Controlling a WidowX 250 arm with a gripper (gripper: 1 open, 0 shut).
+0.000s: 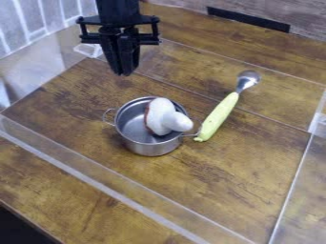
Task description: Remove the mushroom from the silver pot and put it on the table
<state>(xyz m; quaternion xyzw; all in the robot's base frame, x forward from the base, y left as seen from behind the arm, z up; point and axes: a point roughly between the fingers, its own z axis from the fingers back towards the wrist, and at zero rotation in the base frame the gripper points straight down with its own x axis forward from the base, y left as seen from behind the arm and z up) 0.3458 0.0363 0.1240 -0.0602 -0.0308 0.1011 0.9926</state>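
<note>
The mushroom [166,116] lies tilted in the silver pot [137,143], with its white stem up over the rim and a bit of red-brown cap at the back. The pot stands on the wooden table [242,176], left of centre. My gripper [121,69] hangs well above and behind the pot, pointing straight down, apart from both. Nothing is between its dark fingers, which taper close together. I cannot make out a gap between them.
A silver spoon with a yellow-green handle [219,112] lies just right of the pot, its bowl pointing away. Clear acrylic walls [90,181] run along the table's front and left edges. A white wire rack [87,43] stands at the back left.
</note>
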